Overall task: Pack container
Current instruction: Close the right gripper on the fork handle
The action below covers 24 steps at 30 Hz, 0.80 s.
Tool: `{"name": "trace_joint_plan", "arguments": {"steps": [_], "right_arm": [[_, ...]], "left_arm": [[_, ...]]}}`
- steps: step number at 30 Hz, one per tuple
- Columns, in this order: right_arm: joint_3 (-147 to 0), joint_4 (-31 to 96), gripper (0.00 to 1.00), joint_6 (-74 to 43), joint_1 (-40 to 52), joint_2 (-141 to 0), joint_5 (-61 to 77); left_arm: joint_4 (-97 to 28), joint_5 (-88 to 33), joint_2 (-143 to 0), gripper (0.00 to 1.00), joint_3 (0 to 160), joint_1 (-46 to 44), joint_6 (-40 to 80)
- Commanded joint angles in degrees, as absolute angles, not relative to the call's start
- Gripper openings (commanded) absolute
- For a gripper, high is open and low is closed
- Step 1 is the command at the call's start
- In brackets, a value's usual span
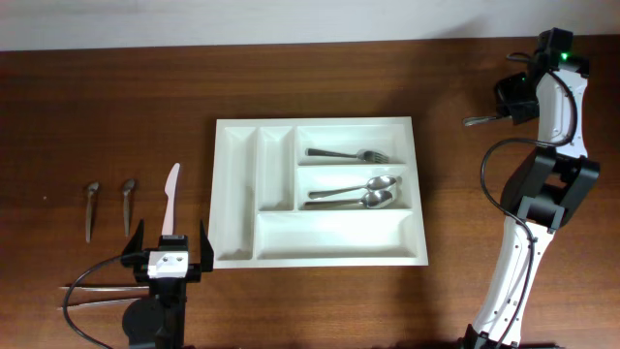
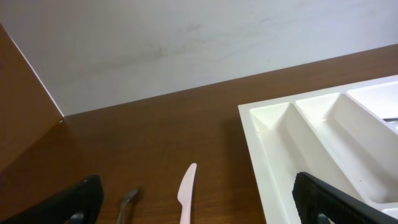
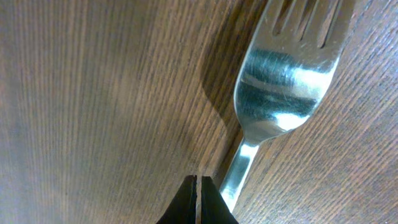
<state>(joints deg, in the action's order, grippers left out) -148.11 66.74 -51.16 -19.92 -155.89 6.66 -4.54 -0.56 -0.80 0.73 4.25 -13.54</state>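
Locate container (image 1: pixel 329 239) at centre of worktop (image 1: pixel 116 116), with cutlery (image 1: pixel 349 195) in two upper-right wide compartments. Observe left end effector (image 1: pixel 171 240) spread to full width, gripping nothing, near container's front left corner, close to white knife (image 1: pixel 171 194). Observe right end effector (image 3: pixel 197 196) fully closed at far right, with loose fork (image 3: pixel 280 81) handle passing just beside closed tips.
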Motion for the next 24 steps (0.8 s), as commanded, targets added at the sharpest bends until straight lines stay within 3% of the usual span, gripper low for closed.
{"name": "trace_joint_plan", "arguments": {"steps": [1,24], "right_arm": [[-146.98,66.59,0.05,-51.07,-19.94,-156.94,5.15],[-144.16,75.94,0.04,-51.46,-23.03,-156.94,-2.57]], "left_arm": [[-4.78,-0.16,-0.36,0.99,0.51,4.03,-13.8],[-4.78,-0.16,-0.36,0.99,0.51,4.03,-13.78]]}}
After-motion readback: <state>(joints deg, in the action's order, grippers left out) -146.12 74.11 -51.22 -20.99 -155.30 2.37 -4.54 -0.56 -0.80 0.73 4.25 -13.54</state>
